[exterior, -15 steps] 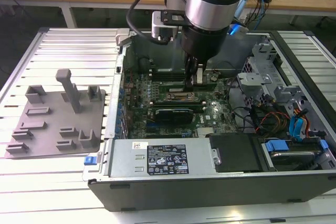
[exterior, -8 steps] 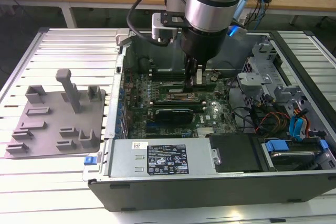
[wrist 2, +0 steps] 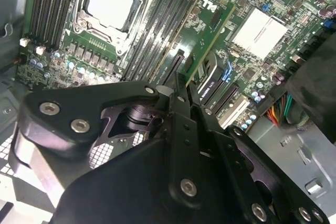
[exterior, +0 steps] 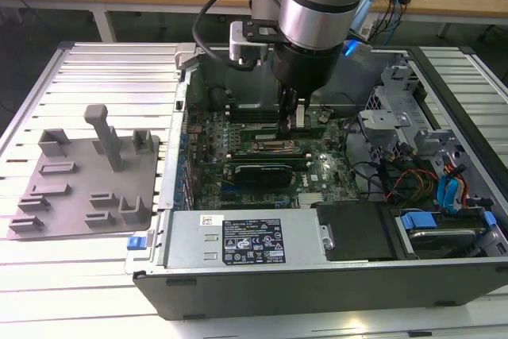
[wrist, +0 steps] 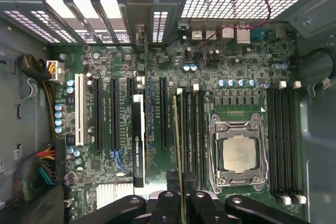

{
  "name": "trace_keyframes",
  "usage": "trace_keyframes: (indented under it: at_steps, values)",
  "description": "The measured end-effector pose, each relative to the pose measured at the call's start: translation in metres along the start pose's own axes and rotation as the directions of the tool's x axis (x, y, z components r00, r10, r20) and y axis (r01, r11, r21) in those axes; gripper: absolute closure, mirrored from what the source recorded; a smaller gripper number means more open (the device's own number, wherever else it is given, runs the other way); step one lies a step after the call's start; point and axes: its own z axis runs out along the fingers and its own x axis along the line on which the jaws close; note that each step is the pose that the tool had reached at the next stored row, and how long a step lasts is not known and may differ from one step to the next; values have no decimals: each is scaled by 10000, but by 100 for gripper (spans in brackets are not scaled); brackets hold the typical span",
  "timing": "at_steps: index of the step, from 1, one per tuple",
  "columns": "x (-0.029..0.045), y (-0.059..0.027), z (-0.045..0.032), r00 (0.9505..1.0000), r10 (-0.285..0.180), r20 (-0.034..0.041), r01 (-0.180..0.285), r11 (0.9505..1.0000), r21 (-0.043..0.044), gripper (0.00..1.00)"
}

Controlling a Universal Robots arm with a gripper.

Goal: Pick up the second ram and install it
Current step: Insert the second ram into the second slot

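In the exterior view, the silver-and-black robot arm is reaching down into the open grey computer case (exterior: 333,275), and its black gripper (exterior: 291,123) is hanging just above the large green motherboard (exterior: 317,176). Something narrow is sitting between the fingers there, though it is too small to make out. The grey plastic holder tray (exterior: 83,188) is lying well apart, toward the exterior view's left.

In the second wrist view, the black gripper (wrist 2: 184,85) is showing its jaws drawn nearly together, pinching the slim green circuit-board stick, the second ram (wrist 2: 207,45). The stick is standing on edge, its long axis running parallel to the black memory slots (wrist 2: 157,35) beside the square silver processor (wrist 2: 109,3).

In the first wrist view, the gripper (wrist: 181,198) is clamping the middle of the second ram (wrist: 176,140), which is showing as a thin edge-on line lying along the slot bank just beside the processor socket (wrist: 239,153).
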Motion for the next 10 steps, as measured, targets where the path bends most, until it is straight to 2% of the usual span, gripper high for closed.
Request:
trace_keyframes:
  at_steps: [10]
  values:
    - [-112, -1, 86, 10000, 0, 0, 0, 10000, 1, 89]
